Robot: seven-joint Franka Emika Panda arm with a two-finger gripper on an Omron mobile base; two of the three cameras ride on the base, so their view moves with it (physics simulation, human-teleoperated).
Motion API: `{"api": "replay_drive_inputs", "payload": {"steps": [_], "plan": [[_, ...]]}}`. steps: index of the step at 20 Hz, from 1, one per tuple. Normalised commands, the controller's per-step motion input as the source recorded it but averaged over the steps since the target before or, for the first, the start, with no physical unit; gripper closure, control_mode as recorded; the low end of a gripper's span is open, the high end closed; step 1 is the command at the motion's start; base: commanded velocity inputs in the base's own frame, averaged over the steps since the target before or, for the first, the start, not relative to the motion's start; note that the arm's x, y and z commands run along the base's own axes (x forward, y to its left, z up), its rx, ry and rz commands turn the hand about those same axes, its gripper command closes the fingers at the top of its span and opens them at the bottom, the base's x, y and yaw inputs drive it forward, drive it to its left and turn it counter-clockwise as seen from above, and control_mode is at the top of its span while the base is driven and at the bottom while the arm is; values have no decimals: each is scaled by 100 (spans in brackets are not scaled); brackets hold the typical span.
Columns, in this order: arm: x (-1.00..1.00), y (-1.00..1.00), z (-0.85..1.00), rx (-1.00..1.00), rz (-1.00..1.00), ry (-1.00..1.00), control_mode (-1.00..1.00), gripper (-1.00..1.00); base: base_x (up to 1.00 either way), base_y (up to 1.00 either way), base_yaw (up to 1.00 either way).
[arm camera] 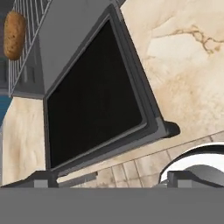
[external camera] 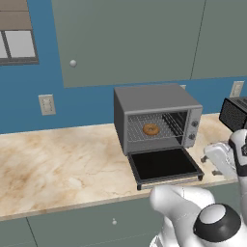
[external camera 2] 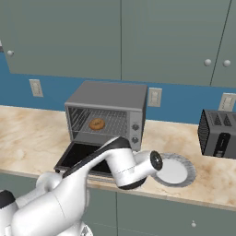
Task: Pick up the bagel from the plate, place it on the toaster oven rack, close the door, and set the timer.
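bagel [external camera: 151, 129] is already sitting on the rack [external camera: 157, 126] inside the toaster oven [external camera: 157, 116], so with the claw [arm camera: 113, 178] spread wide and empty, I'd nudge that stiff, hinged door [external camera: 165, 165] up by its front handle edge

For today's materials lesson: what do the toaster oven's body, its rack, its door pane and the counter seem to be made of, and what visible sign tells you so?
Toaster oven: probably brushed metal, with a flat matt grey casing.
Rack: likely steel wire, seen as thin silver parallel bars under the bagel.
Door: the pane looks like dark glass, smooth and black in a grey frame.
Counter: seemingly polished marble or a laminate imitation, beige with brown veins.
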Motion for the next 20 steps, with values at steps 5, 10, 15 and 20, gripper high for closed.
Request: {"api": "replay_drive_inputs", "payload": {"steps": [5, 10, 15, 20], "plan": [[-8, 0, -21, 20, -5, 5, -100, -100, 0, 0, 0], [0, 2, -25, 16, -8, 2, -100, -100, 0, 0, 0], [3, 2, -25, 11, -9, 0, -100, -100, 0, 0, 0], [8, 18, -23, 9, -10, 0, -100, -100, 0, 0, 0]]}}
